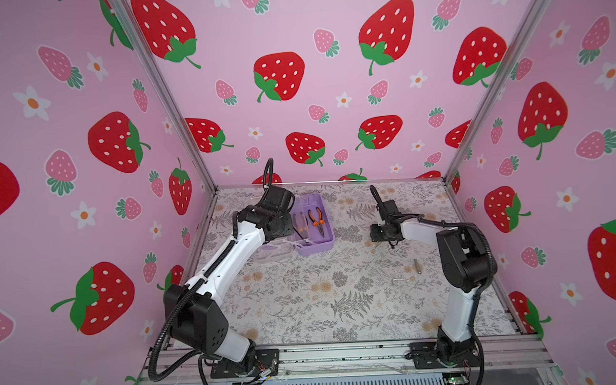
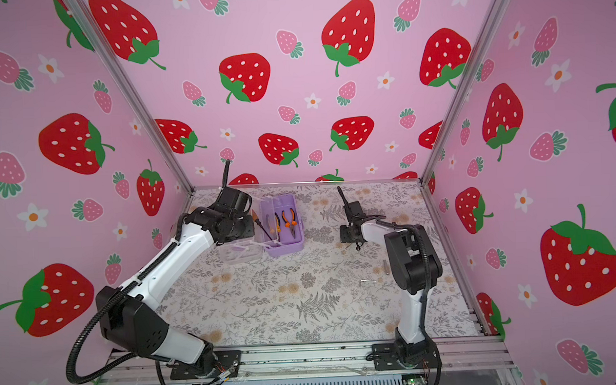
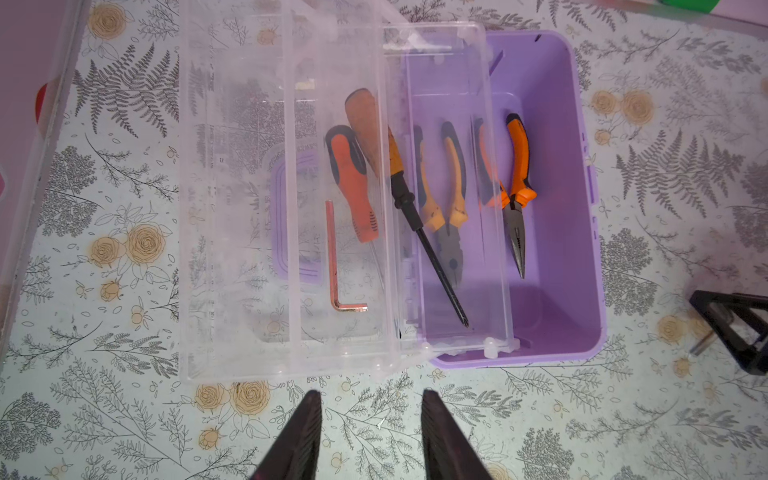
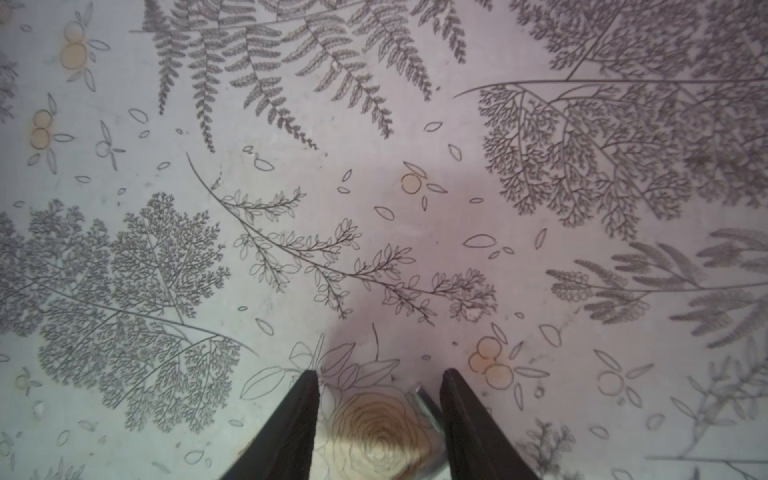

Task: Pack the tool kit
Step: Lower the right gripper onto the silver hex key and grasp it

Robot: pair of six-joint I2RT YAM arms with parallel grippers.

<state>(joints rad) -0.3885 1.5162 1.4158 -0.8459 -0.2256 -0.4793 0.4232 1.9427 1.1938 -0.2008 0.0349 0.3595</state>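
The tool kit is set open toward the back left of the table; the left gripper is held just beside it, jaws spread and empty; the right gripper is likewise spread, a small metal piece seen against one finger.

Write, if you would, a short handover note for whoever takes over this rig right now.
Left gripper: open, empty, hovering in front of the tool kit.
Right gripper: jaws apart, low over the table. A small metal piece lies against one finger and is not clearly gripped.
Kit: open, with the clear lid swung aside.
Done: pliers are in its base; screwdrivers and hex key are in the clear tray section.
Left: pack the loose metal bits lying by the right arm, then shut the lid.
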